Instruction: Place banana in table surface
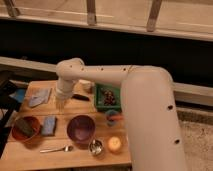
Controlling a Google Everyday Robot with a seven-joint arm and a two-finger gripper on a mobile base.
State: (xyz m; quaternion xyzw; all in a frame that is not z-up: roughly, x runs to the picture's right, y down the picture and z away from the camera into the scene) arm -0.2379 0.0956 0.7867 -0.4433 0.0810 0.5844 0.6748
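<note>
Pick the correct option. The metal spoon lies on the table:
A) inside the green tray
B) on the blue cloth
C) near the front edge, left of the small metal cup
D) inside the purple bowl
C: the spoon lies on bare wood left of the metal cup; the gripper hangs farther back.

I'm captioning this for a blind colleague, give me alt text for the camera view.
A white robot arm reaches over a wooden table surface, its gripper hanging just above the planks left of a green tray. Nearer the front sit a purple bowl, a spoon and a yellow-orange ball.
</note>
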